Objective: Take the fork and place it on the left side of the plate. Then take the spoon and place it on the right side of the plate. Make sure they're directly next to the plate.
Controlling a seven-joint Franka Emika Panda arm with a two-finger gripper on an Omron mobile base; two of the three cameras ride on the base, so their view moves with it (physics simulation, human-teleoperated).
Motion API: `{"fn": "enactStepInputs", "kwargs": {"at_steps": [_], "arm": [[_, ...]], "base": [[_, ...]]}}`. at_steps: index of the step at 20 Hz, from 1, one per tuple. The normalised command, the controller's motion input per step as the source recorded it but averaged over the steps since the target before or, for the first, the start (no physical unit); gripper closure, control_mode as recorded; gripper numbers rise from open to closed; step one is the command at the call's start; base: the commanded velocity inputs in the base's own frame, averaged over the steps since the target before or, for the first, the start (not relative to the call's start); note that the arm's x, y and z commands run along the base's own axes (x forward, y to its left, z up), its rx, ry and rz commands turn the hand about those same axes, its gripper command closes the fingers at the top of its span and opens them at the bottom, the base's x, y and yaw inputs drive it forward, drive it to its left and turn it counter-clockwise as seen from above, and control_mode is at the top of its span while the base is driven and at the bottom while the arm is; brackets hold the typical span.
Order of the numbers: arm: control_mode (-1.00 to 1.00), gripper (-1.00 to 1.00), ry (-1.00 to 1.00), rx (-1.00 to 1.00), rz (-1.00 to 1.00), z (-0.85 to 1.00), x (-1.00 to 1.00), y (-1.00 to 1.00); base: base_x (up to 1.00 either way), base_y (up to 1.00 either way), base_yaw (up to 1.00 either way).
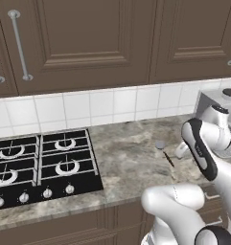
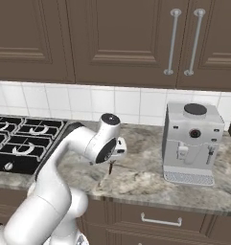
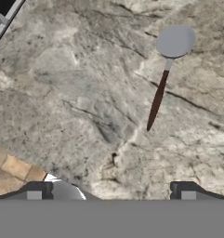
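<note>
**Spoon flat on the table, pincer spread above it**

The spoon (image 3: 163,74) lies flat on the marbled stone table (image 3: 85,93), its round grey bowl pointing toward the tiled back wall and its thin dark handle running back toward the near edge. In the left base view the spoon (image 1: 164,151) sits just left of the white arm's wrist, well to the right of the black gas hob (image 1: 40,165). In the right base view only the dark handle end (image 2: 110,167) shows below the hand.

The pincer (image 3: 111,190) hangs over the table with its fingers spread wide and nothing between them; the spoon lies ahead of the tips, apart from them.

A grey coffee machine (image 2: 191,143) stands on the table to the right of the arm, against the wall. Brown cupboards (image 2: 117,38) hang above.
</note>
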Motion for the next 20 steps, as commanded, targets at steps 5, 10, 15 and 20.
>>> {"fn": "enactStepInputs", "kwargs": {"at_steps": [5,10,15,20], "arm": [[-1.0,-1.0,0.0,0.0,-0.28,-0.22,0.67,-0.01],[-1.0,-1.0,0.0,0.0,-0.25,-0.29,0.63,0.01],[-1.0,-1.0,0.0,-0.01,-0.13,-0.39,0.5,0.01],[-1.0,-1.0,-0.01,-0.05,-0.02,-0.44,0.39,0.01]], "base": [[0.0,0.0,0.0],[0.0,0.0,0.0],[0.0,0.0,0.0],[0.0,0.0,0.0]]}}
